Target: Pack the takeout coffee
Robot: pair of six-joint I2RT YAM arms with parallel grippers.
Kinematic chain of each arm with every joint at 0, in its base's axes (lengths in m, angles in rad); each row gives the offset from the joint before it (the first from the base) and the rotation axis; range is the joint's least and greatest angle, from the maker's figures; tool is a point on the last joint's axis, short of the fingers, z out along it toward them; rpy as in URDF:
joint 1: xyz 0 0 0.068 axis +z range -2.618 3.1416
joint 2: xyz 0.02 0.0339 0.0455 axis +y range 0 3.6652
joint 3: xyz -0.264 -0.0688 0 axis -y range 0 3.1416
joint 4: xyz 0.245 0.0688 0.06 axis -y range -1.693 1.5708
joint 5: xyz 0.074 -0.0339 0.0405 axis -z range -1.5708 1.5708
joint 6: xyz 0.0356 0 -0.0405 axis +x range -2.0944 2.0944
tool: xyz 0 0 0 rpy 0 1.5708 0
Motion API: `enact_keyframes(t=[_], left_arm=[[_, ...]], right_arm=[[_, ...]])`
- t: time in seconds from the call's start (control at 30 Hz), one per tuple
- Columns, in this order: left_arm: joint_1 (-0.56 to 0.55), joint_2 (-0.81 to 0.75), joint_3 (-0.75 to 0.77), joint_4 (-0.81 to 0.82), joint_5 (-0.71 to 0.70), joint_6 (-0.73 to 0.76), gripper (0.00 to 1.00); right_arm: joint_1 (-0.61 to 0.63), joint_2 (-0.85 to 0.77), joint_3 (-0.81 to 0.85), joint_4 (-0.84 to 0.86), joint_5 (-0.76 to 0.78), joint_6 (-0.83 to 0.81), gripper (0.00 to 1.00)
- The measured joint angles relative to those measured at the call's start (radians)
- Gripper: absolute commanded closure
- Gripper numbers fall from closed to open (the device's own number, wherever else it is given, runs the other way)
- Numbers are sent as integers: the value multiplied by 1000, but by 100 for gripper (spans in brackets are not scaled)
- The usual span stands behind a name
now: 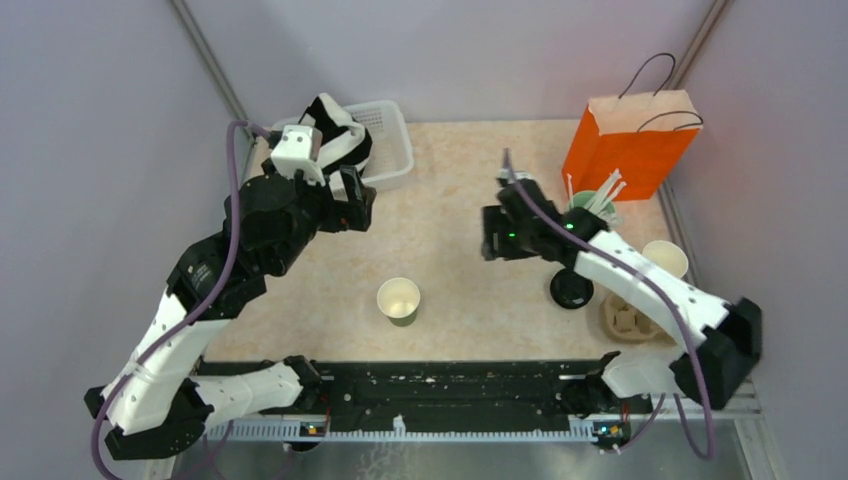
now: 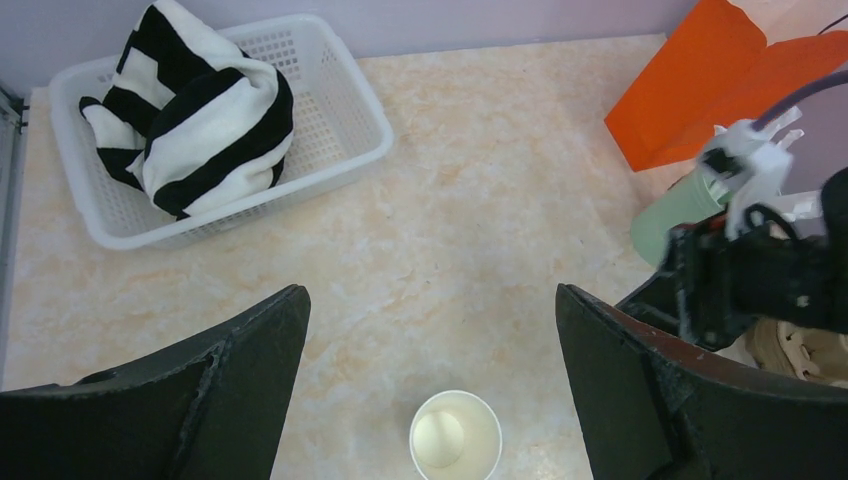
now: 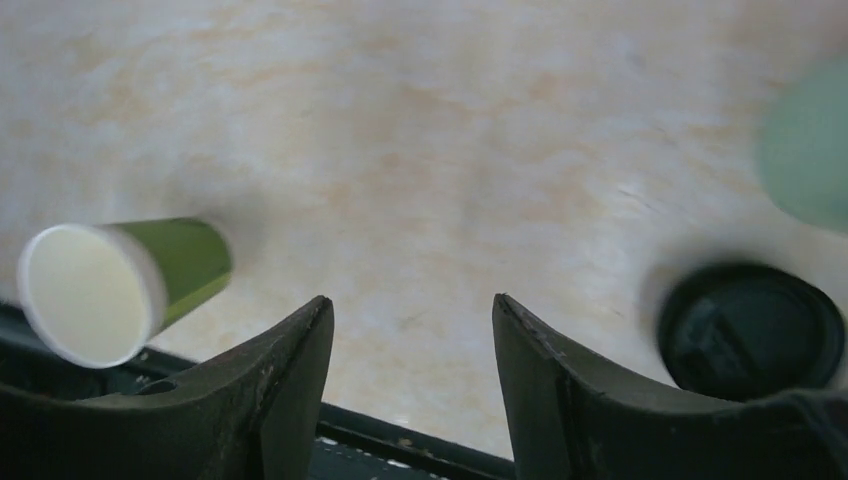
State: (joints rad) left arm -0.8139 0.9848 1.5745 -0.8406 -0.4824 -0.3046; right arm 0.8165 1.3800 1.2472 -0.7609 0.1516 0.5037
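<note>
Your left claw [image 2: 430, 298]: wide, empty, raised near basket [image 2: 350, 90]. Right claw [image 3: 410, 305]: narrower gap, empty, above bare table. Cup [image 1: 399, 300] upright, unlidded, mid-table near front edge. Second cup [image 1: 665, 258] unlidded at right edge, beside carrier [image 1: 628, 318]. One lid [image 1: 571, 290] flat on table, partly under right arm.

A white mesh basket [image 2: 340, 110] sits at the far left of the beige marbled table [image 1: 450, 180], with a black-and-white striped cloth [image 2: 205, 110] bunched inside. Far right stands an orange paper bag [image 1: 625, 140] with black cord handles. Just in front of it, a pale mint tumbler [image 2: 675, 210] holds white straws [image 1: 608, 190]. A pulp cup carrier [image 1: 625, 318] lies near the right edge.
</note>
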Motion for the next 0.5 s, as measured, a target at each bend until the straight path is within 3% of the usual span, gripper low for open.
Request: enact_keyframes(t=[0.1,0.23,0.33,0.5], left_arm=[[0,7,0,2,10,2,1],[0,23,0,2,33,12,2],[0,42,0,2,63,18,2],[0,68,0,2,108,20,2]], right_arm=[[-150,-148,-132,-42,61,31,38],[-239,-176,-264,-121,98,37,42],[-296,-160,-334,-145,94,23,59],[-356,-139,-345,-139,90,23,64]])
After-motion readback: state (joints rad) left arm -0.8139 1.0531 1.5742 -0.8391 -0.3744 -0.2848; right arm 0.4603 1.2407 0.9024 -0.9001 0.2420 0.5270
